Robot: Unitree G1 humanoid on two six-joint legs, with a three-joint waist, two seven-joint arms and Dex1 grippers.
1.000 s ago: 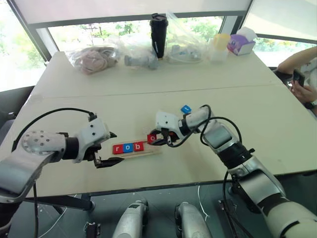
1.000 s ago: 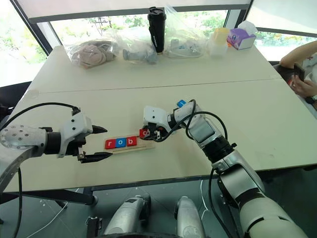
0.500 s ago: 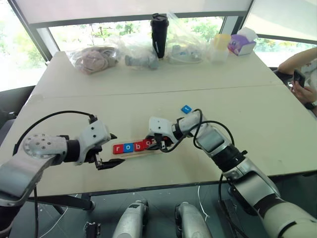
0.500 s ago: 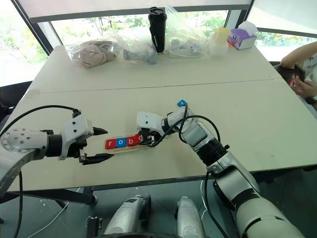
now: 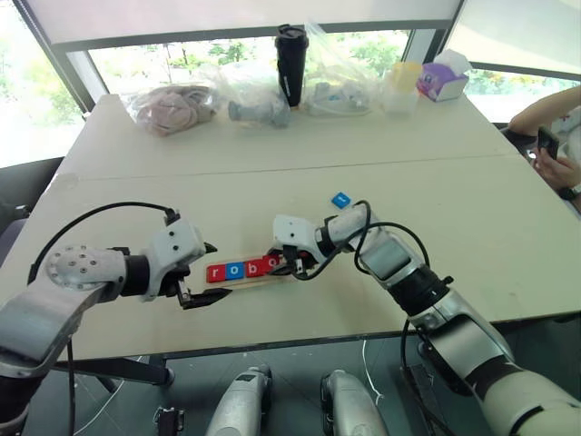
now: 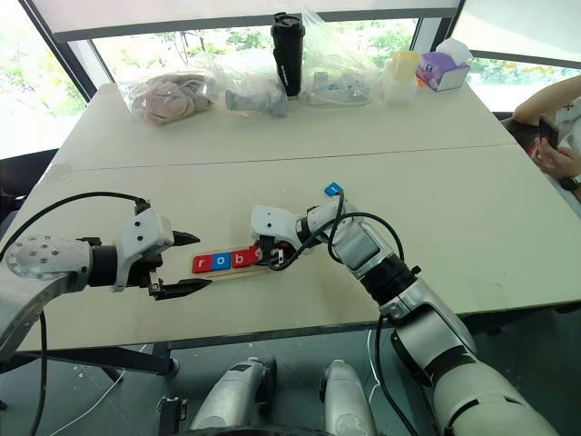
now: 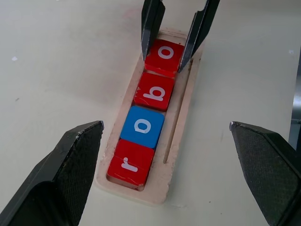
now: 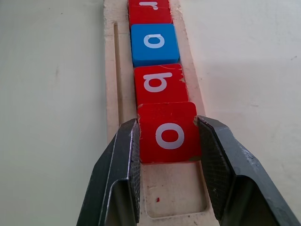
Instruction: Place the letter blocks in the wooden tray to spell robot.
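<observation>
The wooden tray (image 5: 256,282) lies on the table's near half. In it sit the letter blocks: red r (image 7: 130,163), blue o (image 7: 142,127) and red b (image 7: 154,92), then a second red o (image 8: 168,134). My right gripper (image 8: 167,121) is shut on that red o, one finger on each side, and the tile rests in the tray right next to b. The tray slot behind it is bare. My left gripper (image 5: 216,272) hovers open at the tray's r end, holding nothing. A blue letter block (image 5: 340,199) lies loose on the table beyond my right arm.
At the table's far edge stand a black tumbler (image 5: 290,64), plastic bags of items (image 5: 172,107), a yellow cup (image 5: 405,80) and a purple tissue box (image 5: 441,80). A person's arm with a phone (image 5: 548,141) shows at the right edge.
My right gripper has carried the red o leftward and down from over the tray's right end into the tray beside b. It has held still since. The left gripper stayed put.
</observation>
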